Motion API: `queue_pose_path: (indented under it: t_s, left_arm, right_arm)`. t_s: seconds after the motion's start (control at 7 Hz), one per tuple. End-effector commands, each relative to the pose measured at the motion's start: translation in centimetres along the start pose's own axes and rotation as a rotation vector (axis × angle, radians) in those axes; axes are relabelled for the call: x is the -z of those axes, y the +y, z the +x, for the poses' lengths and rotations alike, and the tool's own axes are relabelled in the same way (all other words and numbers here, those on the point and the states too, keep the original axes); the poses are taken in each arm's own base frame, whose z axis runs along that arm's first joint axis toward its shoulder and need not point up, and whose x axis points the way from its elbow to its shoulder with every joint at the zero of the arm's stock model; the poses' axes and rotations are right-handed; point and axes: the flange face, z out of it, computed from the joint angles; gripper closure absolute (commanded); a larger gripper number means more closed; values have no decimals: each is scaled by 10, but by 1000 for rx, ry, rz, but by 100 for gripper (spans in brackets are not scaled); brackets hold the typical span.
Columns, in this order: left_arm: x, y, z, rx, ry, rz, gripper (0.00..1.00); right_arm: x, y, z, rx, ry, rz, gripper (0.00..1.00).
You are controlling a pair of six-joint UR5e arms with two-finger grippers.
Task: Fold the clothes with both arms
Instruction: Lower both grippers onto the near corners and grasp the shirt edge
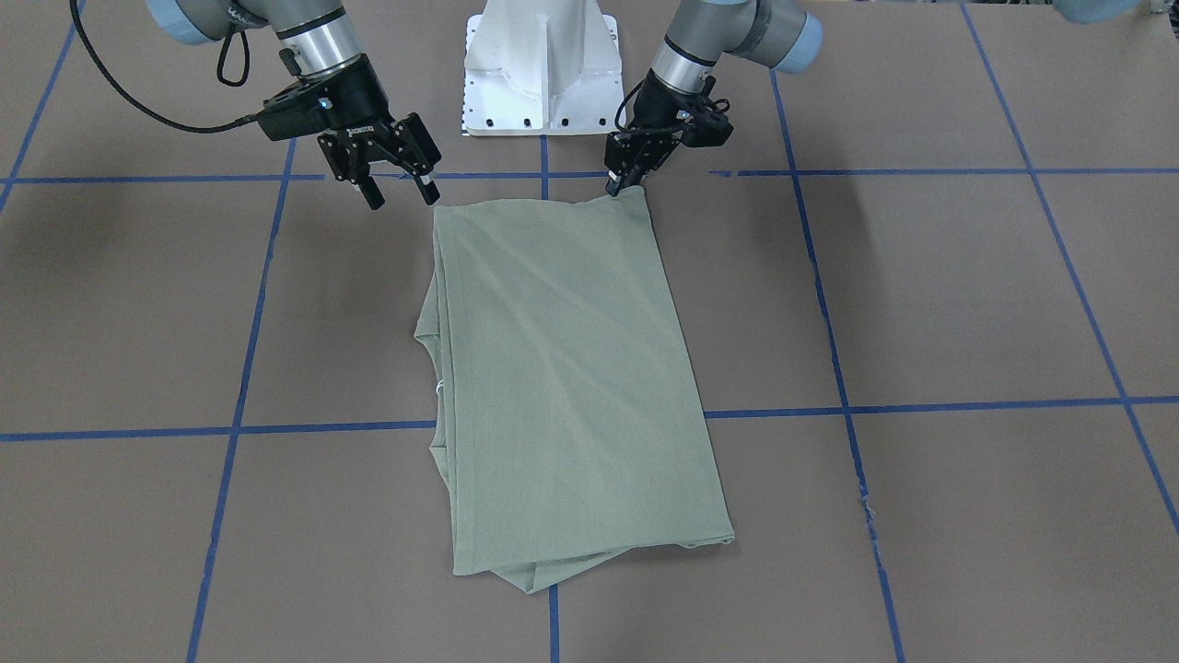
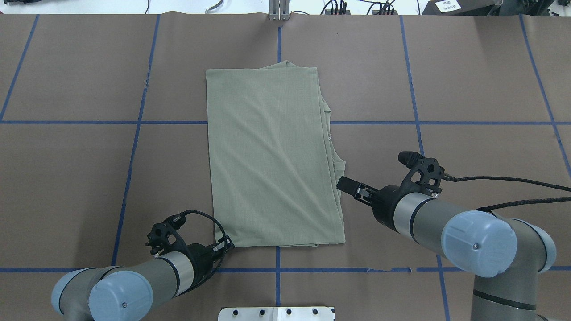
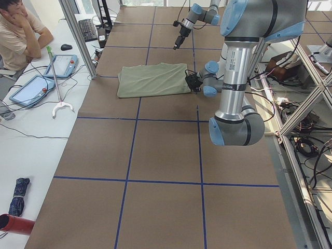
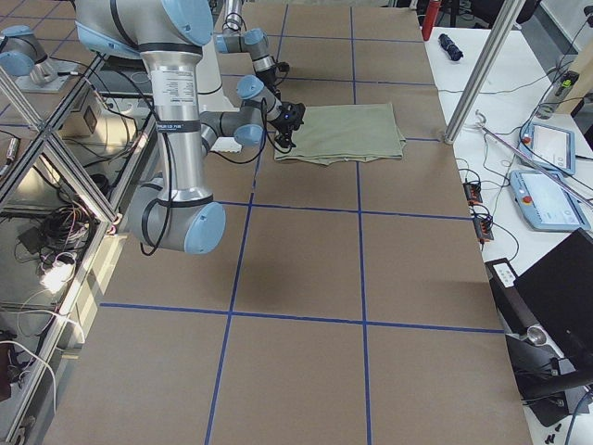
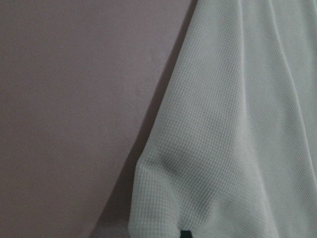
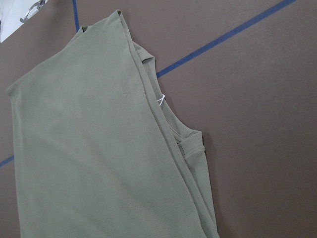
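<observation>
Shirt point(image 1: 571, 368), sage fine-ribbed knit, is lying folded rectangular on table point(image 1: 921, 295); left jaws are clamping one corner, right jaws are hovering apart beside another.

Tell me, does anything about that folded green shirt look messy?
Slightly. The shirt isn't squared: under-layers and a white tag string peek out along the edge on the robot's right, and a corner pokes past the far end.

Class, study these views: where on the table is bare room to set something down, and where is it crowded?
Free: the broad table on either side of the shirt, and the strip beyond its far edge. Crowded: the robot's side, where the left gripper pinches one shirt corner, the open right gripper hovers by the other, and the white base stands between.
</observation>
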Motion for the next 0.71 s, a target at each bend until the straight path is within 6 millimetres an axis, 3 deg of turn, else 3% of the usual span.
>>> queue_pose_path:
  t_s: [0.0,0.14,0.29,0.57]
  left_arm:
    - [1,-4,0,0,0,5,100]
    - [9,-3,6,-34,13,-6,60]
    - [19,-7,3,-95,14,-9,37]
    - [26,-14,-7,-102,0,-8,32]
  right_arm:
    - [0,0,0,0,0,1,0]
    - [0,0,0,0,0,1,0]
    - [0,0,0,0,0,1,0]
    - [-1,0,0,-1,1,1,0]
